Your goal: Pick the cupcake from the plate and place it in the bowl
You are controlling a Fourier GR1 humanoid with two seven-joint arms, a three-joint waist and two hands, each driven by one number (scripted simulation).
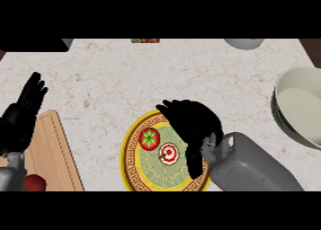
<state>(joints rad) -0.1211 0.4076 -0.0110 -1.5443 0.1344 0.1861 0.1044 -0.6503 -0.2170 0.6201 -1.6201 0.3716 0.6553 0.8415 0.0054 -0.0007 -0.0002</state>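
Cupcake (168, 154) on plate (137, 175) near counter's front edge, beside tomato (149, 139). Right hand (193, 123) over plate's right rim, fingers together and curved down, not yet closed: likely pre-grasp. Bowl (307, 108) at right edge, well apart. Left hand (23, 112) resting open near left edge, fingers straight.
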